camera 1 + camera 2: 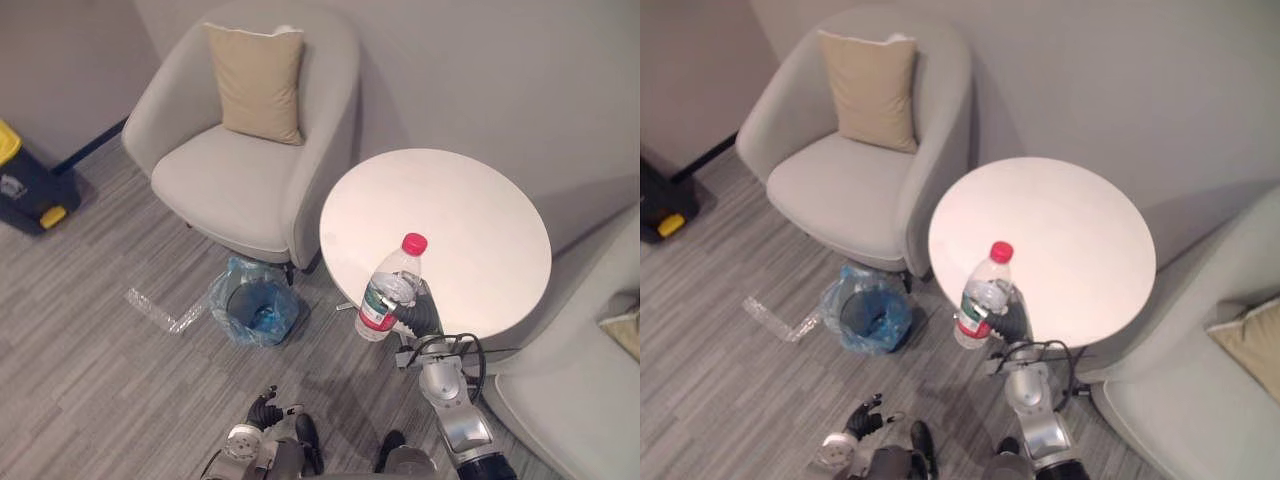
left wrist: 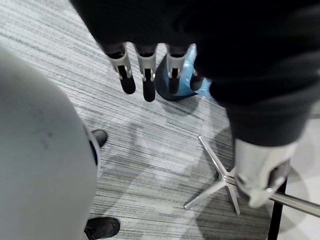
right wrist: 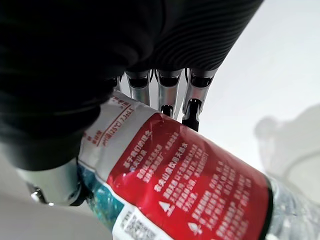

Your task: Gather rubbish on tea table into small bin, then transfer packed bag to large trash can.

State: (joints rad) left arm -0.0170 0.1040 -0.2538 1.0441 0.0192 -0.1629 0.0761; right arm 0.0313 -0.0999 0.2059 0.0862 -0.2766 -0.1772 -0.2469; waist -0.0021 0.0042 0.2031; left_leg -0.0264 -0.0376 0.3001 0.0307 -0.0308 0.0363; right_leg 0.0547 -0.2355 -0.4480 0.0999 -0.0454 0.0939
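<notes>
A clear plastic bottle (image 1: 390, 288) with a pink-red cap and a red label is held a little tilted above the near left edge of the round white tea table (image 1: 470, 220). My right hand (image 1: 420, 312) is shut on the bottle, its fingers (image 3: 192, 102) curled round the label (image 3: 200, 190). The small bin (image 1: 256, 305), lined with a blue bag, stands on the floor left of the table, beside the armchair. Low down near my body hangs my left hand (image 1: 262, 410), its fingers (image 2: 146, 70) straight and holding nothing.
A grey armchair (image 1: 240, 170) with a beige cushion stands behind the bin. A second grey seat (image 1: 570, 400) fills the right side. A dark bin with a yellow lid (image 1: 25, 180) is at the far left. A clear strip of tape lies on the floor. The table's metal foot (image 2: 220, 182) spreads below.
</notes>
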